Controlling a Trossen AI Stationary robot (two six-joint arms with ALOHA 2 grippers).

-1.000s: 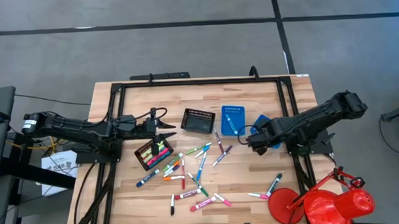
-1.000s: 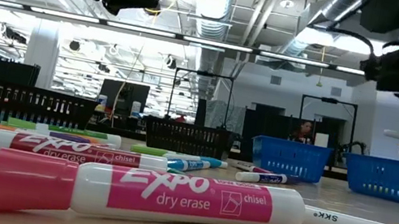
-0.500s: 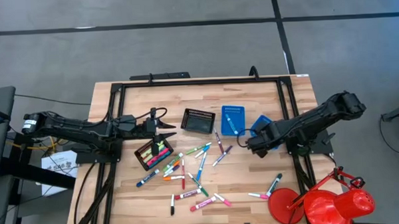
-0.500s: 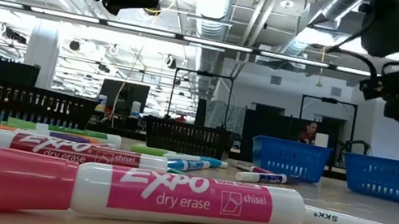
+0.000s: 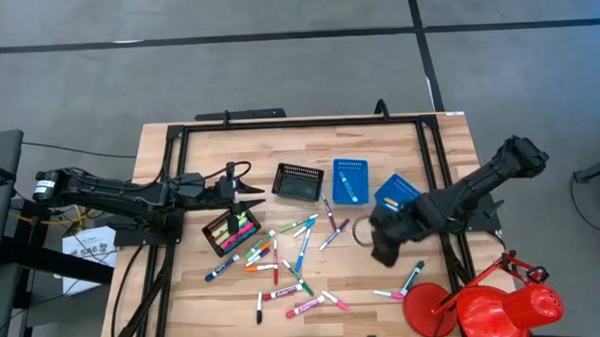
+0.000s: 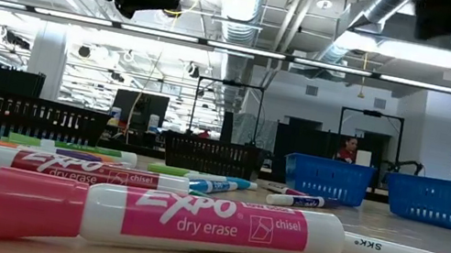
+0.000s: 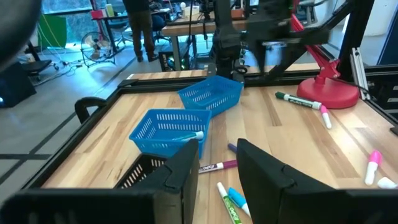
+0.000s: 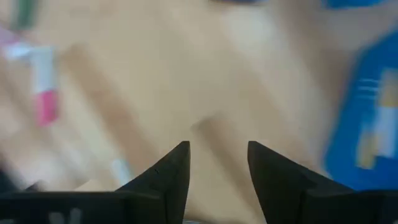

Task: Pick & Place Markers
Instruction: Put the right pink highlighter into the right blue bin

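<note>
I judge the sorting well short of half done. Most of the short capped markers [image 5: 283, 257], pink, green, blue, orange and white, lie loose on the pale wooden desk [image 5: 309, 148] in a scatter between my two arms. A few more [image 5: 409, 280] lie apart near the red clamp lamp base [image 5: 430, 309] at the desk's near right corner. Some are already binned: several bright ones sit in the black mesh tray [image 5: 232, 231] on the left, and at least one light marker lies in the upright blue mesh tray [image 5: 349, 181]. The second black mesh tray [image 5: 299, 182] shows nothing inside that I can make out, and the tilted blue mesh tray holds a yellow and white marker.

My right gripper [image 8: 217, 171] hangs over bare wood between the main scatter and the lamp-side markers. Its jaws are parted and hold nothing. My left gripper [image 7: 214, 168] waits just beside the filled black tray, jaws apart as well, with nothing between them.

For room, the middle of the desk is crowded, with markers crossing and touching, so a clean pick there would call for choosing an outlying one. The open wood under my right gripper gives free space to descend. The black frame rails [image 5: 435, 154] run along the desk's sides, and the lamp base hems in my right arm's near corner. The far strip of the desk behind the trays holds nothing that I can see.
</note>
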